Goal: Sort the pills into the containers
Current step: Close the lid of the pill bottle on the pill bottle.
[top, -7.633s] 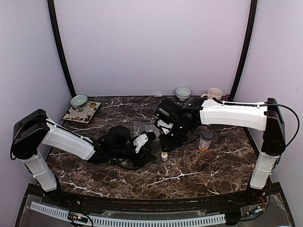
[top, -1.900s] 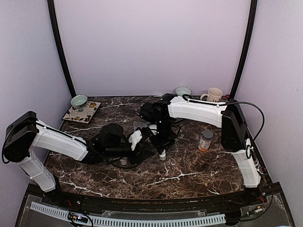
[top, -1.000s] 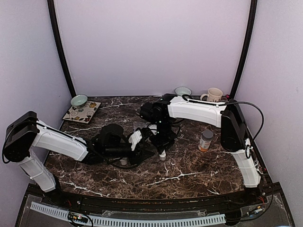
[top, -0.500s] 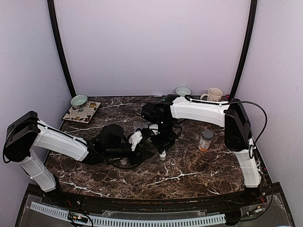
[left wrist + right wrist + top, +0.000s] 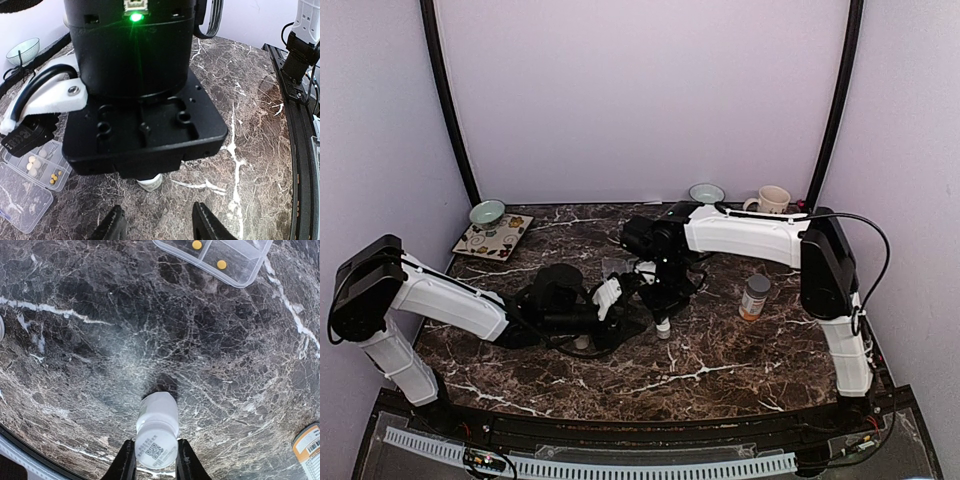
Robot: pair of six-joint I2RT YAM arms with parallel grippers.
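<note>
from above, we see the right gripper [image 5: 663,312] pointing straight down at mid-table over a small white bottle [image 5: 663,327] that stands upright on the dark marble table [image 5: 720,370]. the left gripper [image 5: 628,292] lies low just to its left, aimed at the same spot. the pill box [image 5: 620,266] sits just behind both grippers, mostly hidden by them, and we cannot make out its pills here. an orange bottle [image 5: 754,297] stands apart to the right. a mug [image 5: 773,199] and a bowl [image 5: 706,193] are at the back edge, and a second bowl [image 5: 487,212] sits by a patterned plate [image 5: 492,238] at the back left.

in the left wrist view, its own fingers [image 5: 114,227] are spread with only bare marble between them. just ahead, the right arm's black housing [image 5: 145,130] fills the view, and the white bottle [image 5: 150,183] peeks out under it. at the left edge the pill box [image 5: 10,187] lies open on the table. one compartment holds cream pills [image 5: 34,162], the next one holds yellow pills [image 5: 54,176].

in the right wrist view, the fingers [image 5: 126,460] are pinching the white bottle [image 5: 157,422], one pressed on each side of it. the bottle is upright. a corner of the pill box [image 5: 235,267] shows at the top, with two yellow pills [image 5: 221,264] in separate compartments. the orange bottle [image 5: 307,447] is at the lower right edge.
</note>
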